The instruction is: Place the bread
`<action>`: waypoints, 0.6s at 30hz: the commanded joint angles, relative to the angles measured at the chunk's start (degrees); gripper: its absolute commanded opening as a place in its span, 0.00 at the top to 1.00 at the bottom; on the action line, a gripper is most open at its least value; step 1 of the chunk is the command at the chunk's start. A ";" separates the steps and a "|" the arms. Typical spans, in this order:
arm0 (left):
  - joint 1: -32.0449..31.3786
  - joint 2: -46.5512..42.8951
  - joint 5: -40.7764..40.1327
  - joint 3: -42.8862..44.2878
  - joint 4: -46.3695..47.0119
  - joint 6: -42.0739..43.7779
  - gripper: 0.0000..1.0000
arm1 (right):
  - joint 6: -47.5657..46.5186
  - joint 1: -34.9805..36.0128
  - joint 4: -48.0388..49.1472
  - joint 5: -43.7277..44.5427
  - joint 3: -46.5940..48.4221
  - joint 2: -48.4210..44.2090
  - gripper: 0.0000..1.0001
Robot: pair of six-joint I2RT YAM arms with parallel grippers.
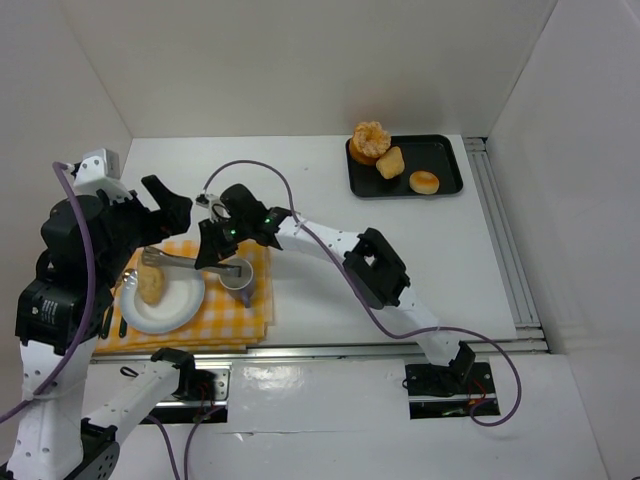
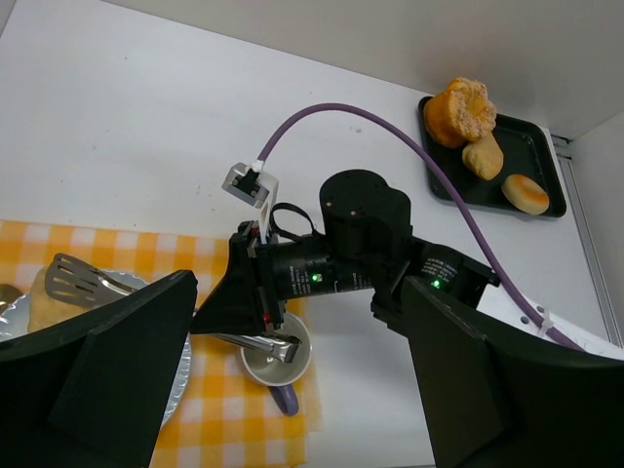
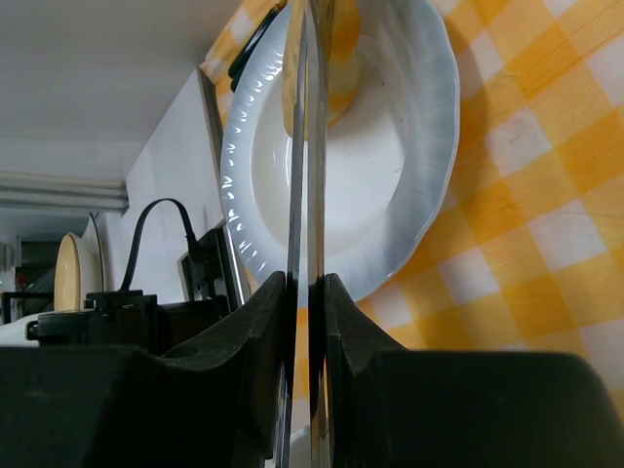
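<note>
I see the white table (image 1: 420, 260) under both arms, and the yellow checked cloth (image 1: 255, 305) lies below my right pincer (image 3: 307, 292). The black tray (image 1: 445, 155) with three other breads is well apart from this pincer, behind it on the wrist side. The white plate (image 1: 185, 300) sits on the cloth just ahead of its fingertips. My left pincer (image 1: 168, 208) is near the right one, with its jaws wide and nothing between them. The right pincer is clamped narrow on the metal tongs (image 1: 190, 263), which point forward over the plate. The mug (image 1: 237, 275) stands directly under this pincer. The bread (image 1: 150, 287) lies on the plate beneath the tong tips; I cannot tell if they touch it
</note>
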 commanded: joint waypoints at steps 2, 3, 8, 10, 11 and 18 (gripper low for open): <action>-0.21 0.06 -0.35 -0.50 2.12 -0.60 0.01 | -1.43 1.04 0.70 0.47 -1.41 -4.78 0.91; -0.21 0.06 -0.35 -0.50 2.64 -0.60 0.01 | -1.44 1.05 -0.52 0.47 -1.93 -4.78 0.88; -0.21 0.06 -0.35 -0.50 2.65 -0.60 0.01 | -3.28 2.10 -2.37 2.66 -2.72 -7.23 0.65; -0.21 0.06 -0.35 -0.50 2.65 -0.60 0.01 | -3.28 2.10 -2.37 3.72 -3.43 -8.99 0.54; -0.21 0.06 -0.35 -0.50 2.65 -0.60 0.01 | -3.98 2.10 -2.90 4.42 -3.96 -9.96 0.48; -0.21 6.90 3.94 9.93 2.65 -6.56 0.01 | -4.51 -2.20 -1.76 11.01 -10.72 -19.89 0.40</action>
